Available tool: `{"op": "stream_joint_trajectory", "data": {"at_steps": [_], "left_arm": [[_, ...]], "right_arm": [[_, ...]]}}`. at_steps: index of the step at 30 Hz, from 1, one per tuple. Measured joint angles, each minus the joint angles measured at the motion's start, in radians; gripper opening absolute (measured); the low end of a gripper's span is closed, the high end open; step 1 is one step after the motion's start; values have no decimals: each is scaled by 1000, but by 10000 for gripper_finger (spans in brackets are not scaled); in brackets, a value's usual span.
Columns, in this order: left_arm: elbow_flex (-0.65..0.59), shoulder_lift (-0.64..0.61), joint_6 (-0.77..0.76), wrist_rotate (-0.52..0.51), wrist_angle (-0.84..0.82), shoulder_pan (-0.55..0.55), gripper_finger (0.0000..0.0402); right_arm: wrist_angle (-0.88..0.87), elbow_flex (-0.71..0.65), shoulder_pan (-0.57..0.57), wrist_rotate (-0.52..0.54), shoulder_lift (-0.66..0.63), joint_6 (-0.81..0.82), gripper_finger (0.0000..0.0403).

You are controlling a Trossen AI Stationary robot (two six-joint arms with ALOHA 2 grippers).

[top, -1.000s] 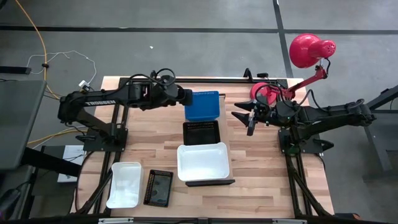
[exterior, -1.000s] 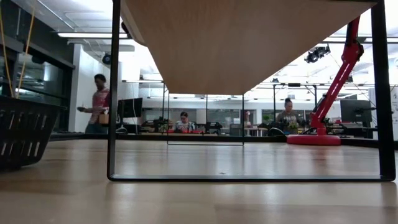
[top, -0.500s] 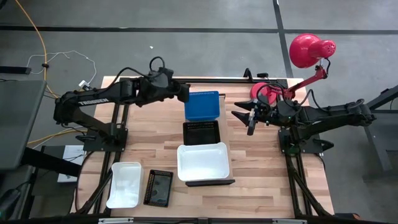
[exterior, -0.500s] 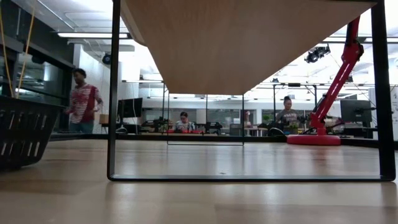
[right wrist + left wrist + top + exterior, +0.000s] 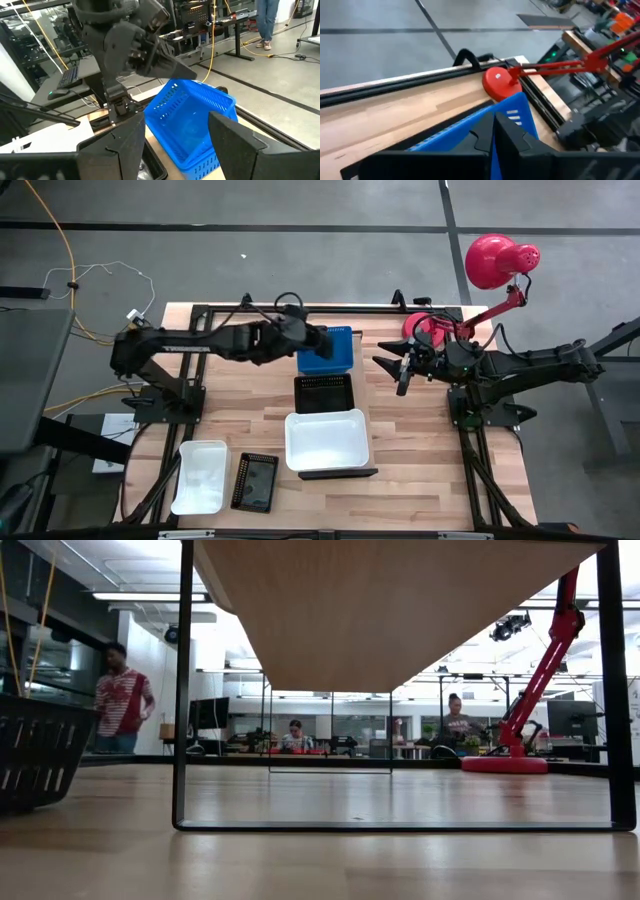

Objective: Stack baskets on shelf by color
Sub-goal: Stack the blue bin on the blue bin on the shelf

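We reach the left gripper over the blue basket at the far end of the shelf row.

Nearest us on the wooden tabletop (image 5: 420,460) sit a shallow white plastic basket (image 5: 200,476) and a small black mesh basket (image 5: 254,482), unsorted; on the pale wooden shelf (image 5: 330,472) lie a larger white basket (image 5: 327,439), then a black mesh basket (image 5: 323,392), then the bright blue perforated basket (image 5: 326,350) tilted at the far end. Our left gripper (image 5: 323,343) hovers at its near-left rim (whether its fingers grip the wall we cannot tell). Our right gripper (image 5: 403,379) waits beside it, fingers spread, holding nothing. The red desk lamp (image 5: 497,262) crowds the far right corner; the left side is freer.
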Motion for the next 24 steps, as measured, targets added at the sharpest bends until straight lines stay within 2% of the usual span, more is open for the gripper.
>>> {"op": "stream_joint_trajectory", "data": {"at_steps": [8, 14, 24], "left_arm": [[0, 14, 46, -128, 23, -5, 1], [0, 17, 69, -101, 19, 10, 0], [-1, 95, 64, -91, 14, 19, 0]], "right_arm": [[0, 0, 0, 0, 0, 1, 204], [0, 0, 0, 3, 0, -9, 204], [1, 0, 0, 3, 0, 0, 204]]}}
